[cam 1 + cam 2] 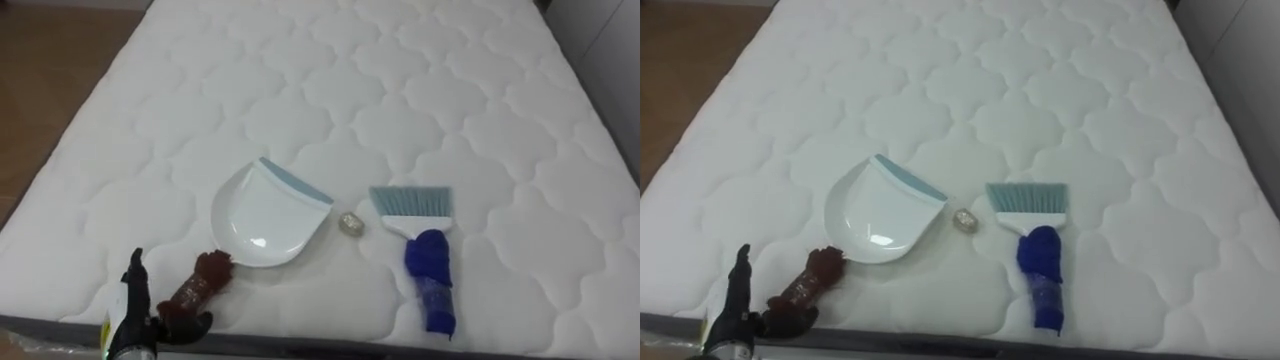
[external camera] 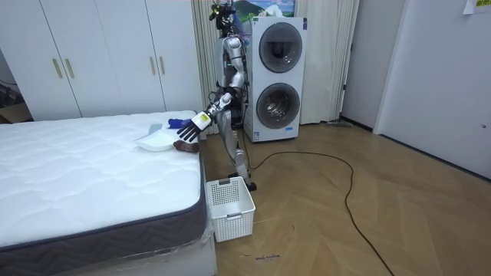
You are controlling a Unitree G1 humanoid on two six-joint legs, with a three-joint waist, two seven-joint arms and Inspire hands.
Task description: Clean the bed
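Observation:
A white dustpan with a brown handle lies near the foot edge of the white quilted mattress. To its right lies a blue hand brush, pale bristles pointing up the bed. Between them sits a small crumpled scrap. My left hand comes in at the lower left, fingers spread and open, with fingertips right at the end of the dustpan's handle and not closed round it. In the room view I stand at the bed's foot, leaning forward, left hand stretched over the mattress.
A white plastic basket stands on the wooden floor by the bed's corner. Stacked washing machines are behind me and white wardrobes along the wall. Floor shows past the mattress's left edge.

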